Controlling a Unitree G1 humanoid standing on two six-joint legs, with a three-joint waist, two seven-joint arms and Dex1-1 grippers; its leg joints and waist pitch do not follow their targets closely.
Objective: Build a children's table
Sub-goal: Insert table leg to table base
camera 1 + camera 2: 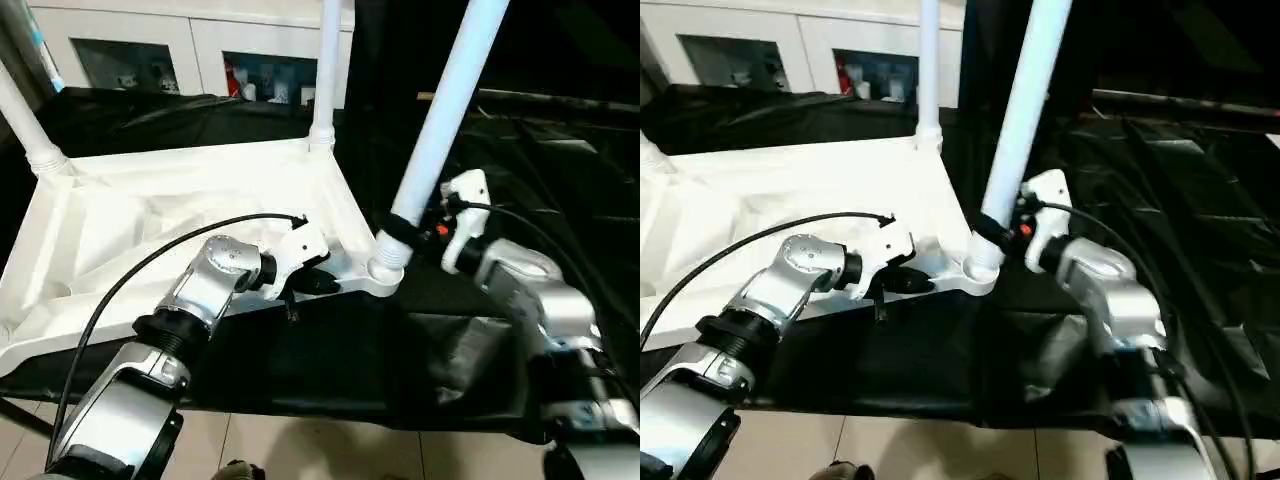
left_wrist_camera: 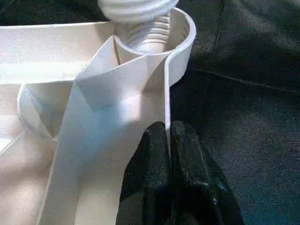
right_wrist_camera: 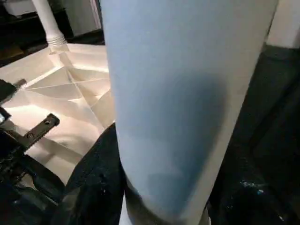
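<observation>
The children's table (image 1: 180, 225) lies upside down on a black cloth (image 1: 330, 350), ribbed underside up. Three white legs stand at corner sockets: one at the far left corner (image 1: 25, 120), one at the far right corner (image 1: 326, 75), and the near-right leg (image 1: 445, 115), which leans away to the right with its threaded end tilted at the mouth of the near-right socket (image 1: 385, 272).

The left end effector (image 2: 169, 140) is pressed together on the thin near rim of the table, just beside that socket, one finger on each side of the wall.

The right end effector (image 1: 425, 232) brackets the base of the near-right leg, fingers on both sides, gripping it.

The near rim runs close to the cloth's front edge. Open cloth lies to the right of the socket. A white cabinet (image 1: 190, 50) stands behind.
</observation>
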